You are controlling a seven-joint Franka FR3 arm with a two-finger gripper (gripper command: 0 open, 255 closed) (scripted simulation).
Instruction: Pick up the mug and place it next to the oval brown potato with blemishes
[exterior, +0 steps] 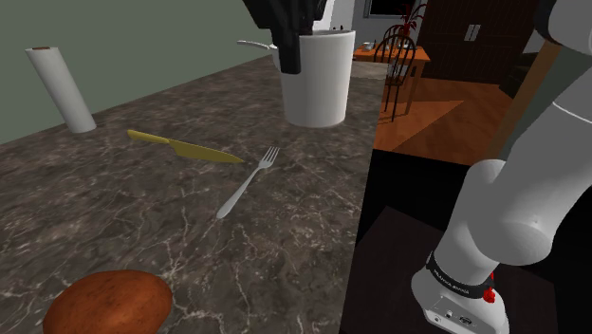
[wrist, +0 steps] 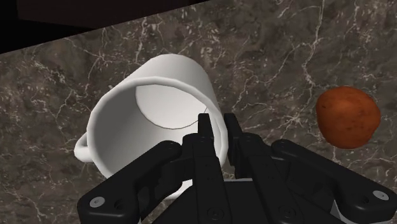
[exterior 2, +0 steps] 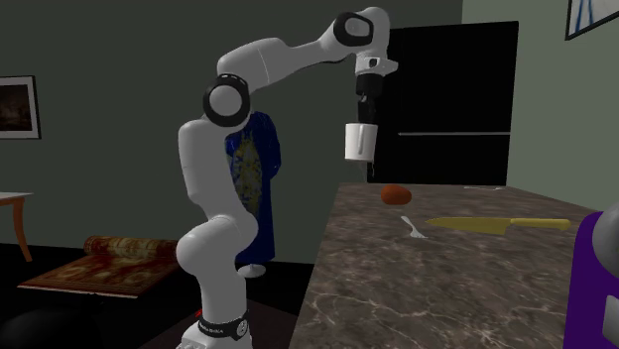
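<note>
Marbled counter (exterior: 142, 228); jaws pinch the white mug (wrist: 146, 108) by its rim, hanging below them. Thin hold could slip, dropping it short of the potato (wrist: 348, 117).

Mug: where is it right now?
The mug hangs in the pincer, clasped by its rim, in the air over the counter; in the second exterior view it is up and left of the potato.

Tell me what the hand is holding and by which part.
The hand grips the white mug by its rim, one finger inside, one outside.
</note>
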